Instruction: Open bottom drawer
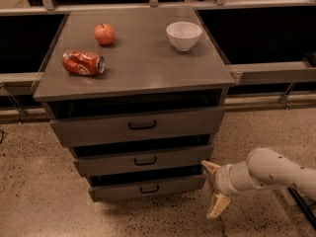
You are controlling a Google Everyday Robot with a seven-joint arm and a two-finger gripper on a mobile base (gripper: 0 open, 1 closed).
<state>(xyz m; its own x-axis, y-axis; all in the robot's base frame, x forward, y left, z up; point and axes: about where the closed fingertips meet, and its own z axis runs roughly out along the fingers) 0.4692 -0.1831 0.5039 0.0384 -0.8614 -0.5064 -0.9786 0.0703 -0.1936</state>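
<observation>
The bottom drawer (148, 186) is the lowest and narrowest of three grey fronts in the cabinet, with a small black loop handle (149, 188) at its centre. It sits nearly flush, with a dark gap above it. My gripper (213, 189) is low at the right, just off the drawer's right end and right of the handle. Its two pale fingers are spread apart, one fingertip (208, 166) up near the drawer corner, the other down near the floor. It holds nothing.
The mid-width drawer (143, 160) and the widest top drawer (140, 126) are above. On the cabinet top (143, 63) lie a crushed red can (82, 63), a red apple (104, 34) and a white bowl (183, 35). Speckled floor surrounds the cabinet.
</observation>
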